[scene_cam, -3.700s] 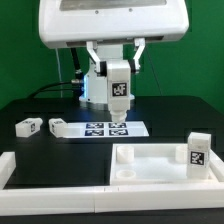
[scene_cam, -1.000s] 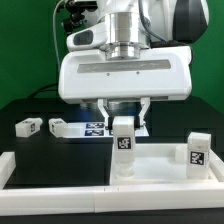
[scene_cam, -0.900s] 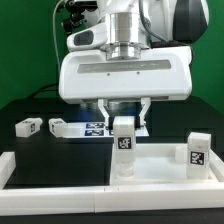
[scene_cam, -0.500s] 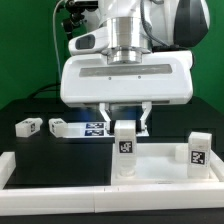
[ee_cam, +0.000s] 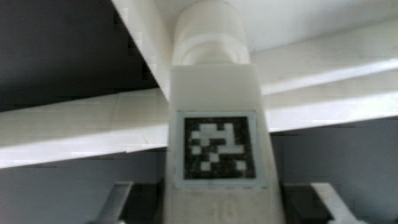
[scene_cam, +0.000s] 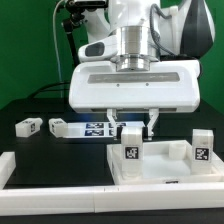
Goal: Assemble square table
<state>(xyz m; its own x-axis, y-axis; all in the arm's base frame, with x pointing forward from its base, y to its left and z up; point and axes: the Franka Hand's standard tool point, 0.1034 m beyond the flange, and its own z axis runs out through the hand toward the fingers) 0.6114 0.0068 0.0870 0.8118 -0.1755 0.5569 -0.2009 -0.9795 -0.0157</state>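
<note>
The white square slab (scene_cam: 168, 166) lies at the exterior view's right, inside the rail. One white tagged leg (scene_cam: 131, 146) stands upright at its near-left corner, and it fills the wrist view (ee_cam: 217, 140). My gripper (scene_cam: 132, 128) reaches down to this leg at a tilt. Its fingers (ee_cam: 128, 200) stand on either side of the leg and are closed on it, so it is held. A second leg (scene_cam: 203, 148) stands on the slab at the right. Two more legs (scene_cam: 28, 126) (scene_cam: 58, 126) lie on the black table at the left.
The marker board (scene_cam: 100, 128) lies behind the slab, partly hidden by the gripper. A long white border rail (scene_cam: 55, 176) runs along the front and up the left side. Cables hang behind the arm at the upper left.
3.7 s ago the gripper held the leg above the marker board. Since then it came down to the slab's corner. In the last half second the gripper, leg and slab shifted slightly right.
</note>
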